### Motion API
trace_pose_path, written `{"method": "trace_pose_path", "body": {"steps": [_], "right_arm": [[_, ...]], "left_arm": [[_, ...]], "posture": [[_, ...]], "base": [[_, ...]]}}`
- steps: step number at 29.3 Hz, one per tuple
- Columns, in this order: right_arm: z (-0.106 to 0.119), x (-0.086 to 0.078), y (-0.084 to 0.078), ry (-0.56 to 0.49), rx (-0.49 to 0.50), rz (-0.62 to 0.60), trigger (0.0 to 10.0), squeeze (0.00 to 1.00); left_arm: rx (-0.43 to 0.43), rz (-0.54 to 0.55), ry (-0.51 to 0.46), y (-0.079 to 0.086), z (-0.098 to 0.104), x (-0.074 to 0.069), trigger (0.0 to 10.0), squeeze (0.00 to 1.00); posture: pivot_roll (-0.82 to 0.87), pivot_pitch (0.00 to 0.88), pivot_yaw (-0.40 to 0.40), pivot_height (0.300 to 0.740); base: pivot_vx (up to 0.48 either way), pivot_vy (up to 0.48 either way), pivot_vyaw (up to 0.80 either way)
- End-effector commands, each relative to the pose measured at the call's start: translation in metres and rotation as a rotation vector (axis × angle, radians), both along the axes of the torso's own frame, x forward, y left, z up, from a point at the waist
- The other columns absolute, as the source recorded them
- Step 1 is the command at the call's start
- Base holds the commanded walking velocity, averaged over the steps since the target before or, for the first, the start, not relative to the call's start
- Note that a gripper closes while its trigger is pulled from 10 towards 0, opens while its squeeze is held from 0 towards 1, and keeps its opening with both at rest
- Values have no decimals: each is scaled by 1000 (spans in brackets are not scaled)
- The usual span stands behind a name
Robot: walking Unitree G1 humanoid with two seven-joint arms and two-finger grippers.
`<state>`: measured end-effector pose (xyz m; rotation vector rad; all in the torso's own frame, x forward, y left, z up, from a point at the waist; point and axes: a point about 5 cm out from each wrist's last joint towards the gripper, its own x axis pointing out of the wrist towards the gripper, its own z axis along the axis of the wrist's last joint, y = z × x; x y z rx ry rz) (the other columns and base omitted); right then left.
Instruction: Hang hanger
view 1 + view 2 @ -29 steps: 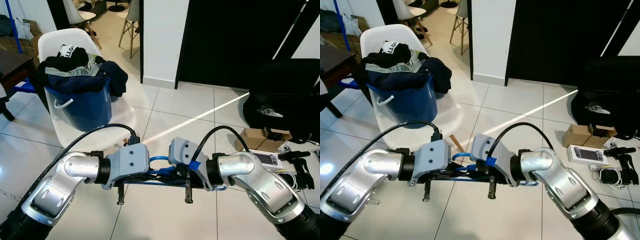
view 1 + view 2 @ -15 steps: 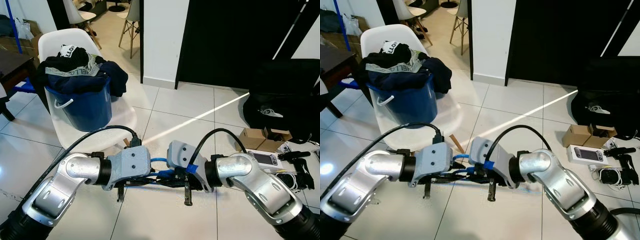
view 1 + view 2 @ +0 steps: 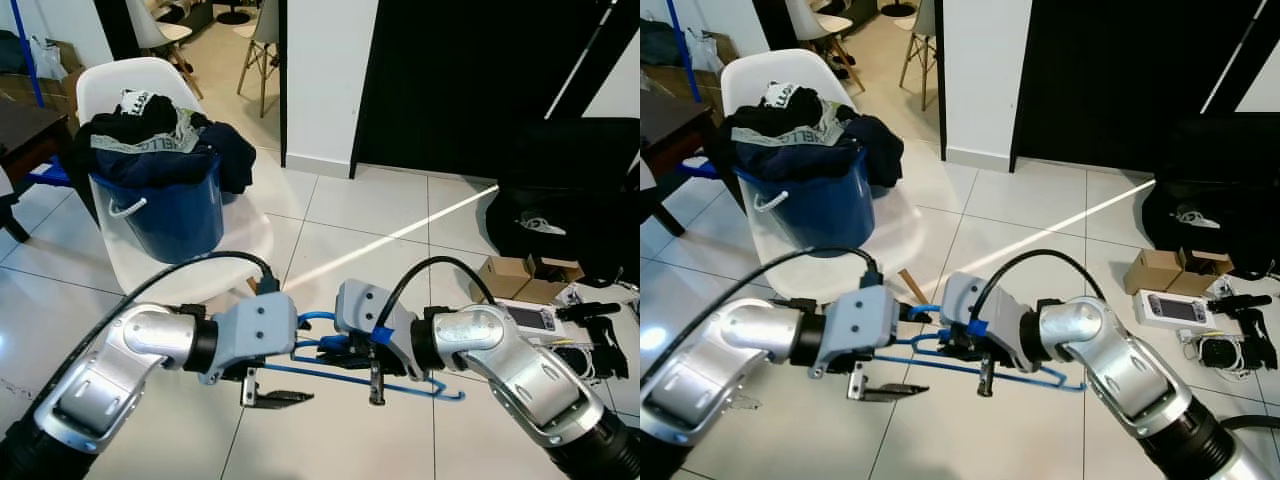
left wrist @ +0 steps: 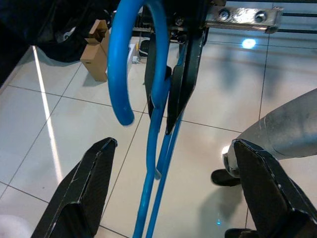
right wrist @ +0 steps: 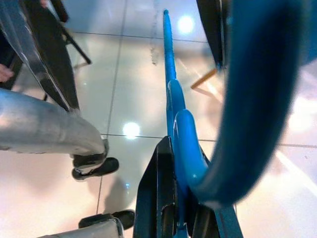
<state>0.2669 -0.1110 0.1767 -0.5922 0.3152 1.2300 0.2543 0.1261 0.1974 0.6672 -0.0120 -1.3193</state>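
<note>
Low in the centre of the left eye view, the right gripper (image 3: 375, 385) is clamping the blue hanger (image 3: 400, 378) at its neck, fingers pressed together on the plastic just under the hook; the right wrist view is showing the blue bar pinched between its black pads (image 5: 157, 198). Left gripper (image 3: 268, 392), lower centre-left, is sitting just beside the hanger's left end with fingers spread wide and nothing between them; in the left wrist view its two fingertips (image 4: 94, 178) are standing apart with the hanger hanging in the gap further ahead, not touching either. Hanger's long axis is running roughly left to right across the frame, bottom bar sloping down toward the lower right, hook (image 3: 312, 320) curling up between the two wrists. So the right arm is the one carrying it, the left only near it. Beyond the arms, upper left of the frame, a blue bucket (image 3: 170, 215) piled with dark clothes (image 3: 160, 135) is resting on a white chair (image 3: 120, 80). Upper right, a dark doorway (image 3: 470, 80); right edge, cardboard boxes (image 3: 525, 278) on the tiles. No rail or rod to hang on is appearing here, so the carry is probably needing a turn first.
</note>
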Motion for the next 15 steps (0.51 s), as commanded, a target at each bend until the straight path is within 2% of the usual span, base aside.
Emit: {"method": "trace_pose_path", "body": {"steps": [1,2,3,5,6,7,8,9,10,11,12,13,14,15], "right_arm": [[2,2,-1,-22,6,-14,0,0],[2,2,-1,-22,6,-14,0,0],[3,15,-6,-38,61,-127,0,0],[3,15,-6,-38,61,-127,0,0],[-4,31,-20,-43,69,-292,0,0],[-13,42,-33,-38,64,-438,0,0],[-20,48,-43,-32,53,-530,0,0],[-20,48,-43,-32,53,-530,0,0],[-26,52,-54,-29,46,-625,0,0],[-26,52,-54,-29,46,-625,0,0],[-30,57,-65,-23,94,-752,0,0],[-34,61,-74,-20,150,-864,2078,0],[-34,61,-74,-20,150,-864,2078,0],[-37,62,-77,-11,216,-950,10000,0]], "left_arm": [[7,4,-5,3,2,0,10000,1000],[7,4,-5,3,2,0,10000,1000],[-40,97,-53,7,7,11,10000,1000],[-40,97,-53,7,7,11,10000,1000],[-125,260,-95,14,12,27,10000,722],[-207,421,-111,23,14,41,10000,0],[-258,525,-114,30,14,49,10000,0],[-258,525,-114,30,14,49,10000,0],[-322,647,-112,42,14,55,10000,0],[-322,647,-112,42,14,55,10000,0],[-417,813,-97,56,10,60,10000,0],[-503,955,-52,67,1,60,10000,0],[-503,955,-52,67,1,60,10000,0],[-555,1053,-17,70,-10,57,10000,0]], "posture": [[13,118,-7,740],[13,118,-7,740],[14,117,-6,740],[14,117,-6,740],[14,115,-6,740],[12,114,-5,740],[11,113,-4,740],[11,113,-4,740],[13,115,-5,740],[13,115,-5,740],[19,115,-5,740],[26,117,-6,740],[26,117,-6,740],[30,121,-7,740]], "base": [[0,0,0],[0,0,0],[0,0,0],[0,0,0],[0,0,0],[0,0,0],[0,0,0],[0,0,0],[0,0,0],[0,0,0],[0,0,0],[0,0,0],[0,0,0],[0,0,0]]}}
